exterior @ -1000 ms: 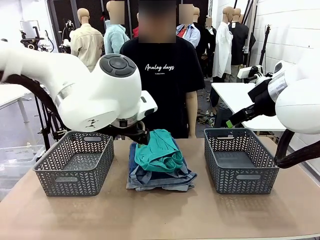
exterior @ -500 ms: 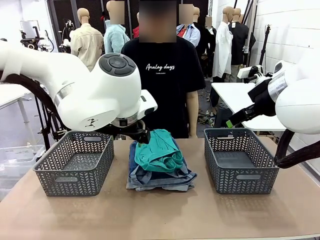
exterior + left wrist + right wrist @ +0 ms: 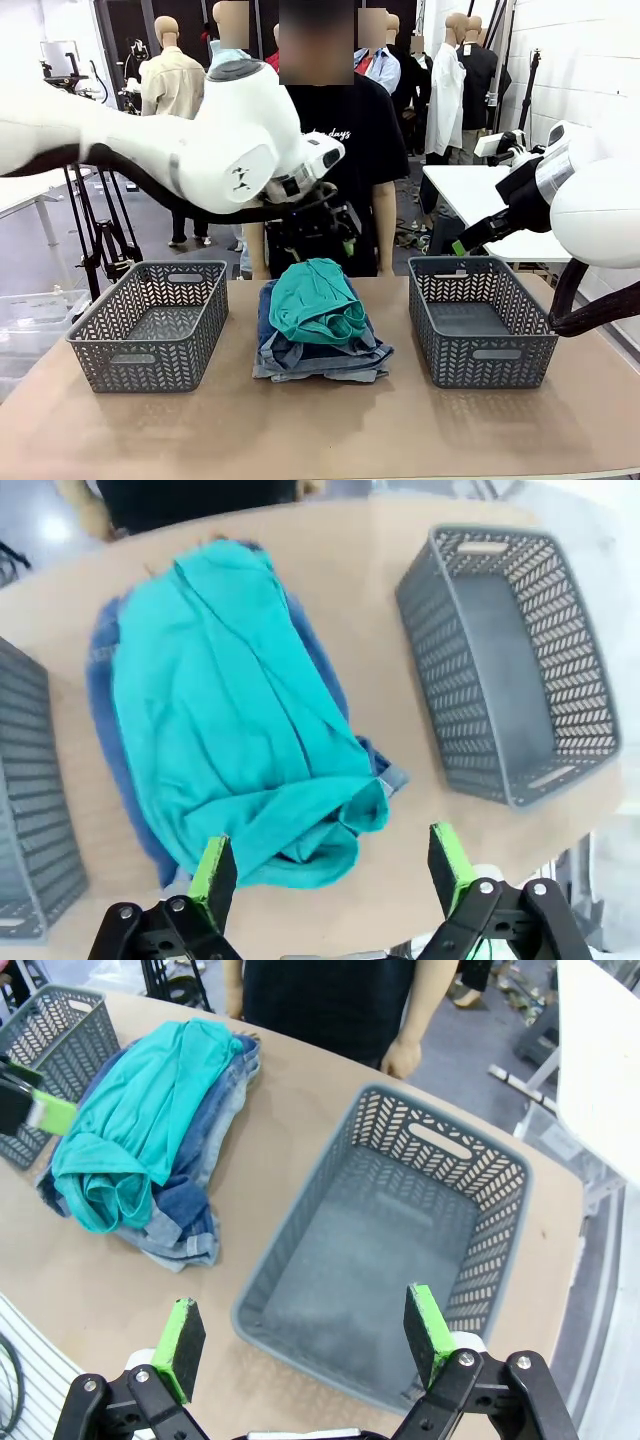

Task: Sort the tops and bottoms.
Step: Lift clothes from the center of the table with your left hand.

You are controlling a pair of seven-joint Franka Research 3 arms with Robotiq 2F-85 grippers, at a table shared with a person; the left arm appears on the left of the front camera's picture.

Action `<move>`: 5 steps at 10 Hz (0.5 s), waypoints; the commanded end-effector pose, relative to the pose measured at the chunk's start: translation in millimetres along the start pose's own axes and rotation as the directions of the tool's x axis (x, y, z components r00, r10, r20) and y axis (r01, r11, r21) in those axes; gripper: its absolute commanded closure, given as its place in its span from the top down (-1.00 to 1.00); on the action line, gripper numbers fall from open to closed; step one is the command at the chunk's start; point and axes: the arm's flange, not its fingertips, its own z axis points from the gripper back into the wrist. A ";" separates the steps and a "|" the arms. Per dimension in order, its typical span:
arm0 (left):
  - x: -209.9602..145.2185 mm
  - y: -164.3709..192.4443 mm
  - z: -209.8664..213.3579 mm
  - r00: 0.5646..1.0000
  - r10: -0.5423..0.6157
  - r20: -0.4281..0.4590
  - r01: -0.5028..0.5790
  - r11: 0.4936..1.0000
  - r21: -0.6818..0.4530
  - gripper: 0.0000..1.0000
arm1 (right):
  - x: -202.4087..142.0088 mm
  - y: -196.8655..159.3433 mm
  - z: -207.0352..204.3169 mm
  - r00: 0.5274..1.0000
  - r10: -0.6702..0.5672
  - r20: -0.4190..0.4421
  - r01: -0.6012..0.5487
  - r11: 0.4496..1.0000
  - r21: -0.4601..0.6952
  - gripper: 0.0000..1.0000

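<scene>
The teal-green top (image 3: 315, 300) lies crumpled on top of the folded denim shorts (image 3: 320, 358) in the middle of the table. The stack shows dark blue denim with a paler layer at the bottom. My left gripper (image 3: 343, 238) hangs above the pile's far side. In the left wrist view it (image 3: 330, 868) stands open above the teal top (image 3: 230, 730), holding nothing. My right gripper (image 3: 305, 1328) is open above the right basket (image 3: 400, 1250), with the teal top (image 3: 140, 1120) and the denim (image 3: 190, 1205) off to its left. The tan-beige top is out of view.
Two grey mesh baskets, both bare inside, flank the pile: the left basket (image 3: 150, 320) and the right basket (image 3: 480, 320). A person in a black T-shirt (image 3: 340, 150) stands at the far edge behind the pile. The table's front half (image 3: 320, 430) is bare.
My left arm has swung up and back, lifting its gripper from beside the teal top to above the pile's far side. The right arm and the clothes have not moved.
</scene>
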 end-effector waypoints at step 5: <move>-28.2 -30.9 -36.9 0.980 -0.042 -0.192 0.067 0.989 0.129 1.00 | -0.1 -1.0 -0.8 1.000 0.001 0.003 -0.001 1.000 0.007 1.00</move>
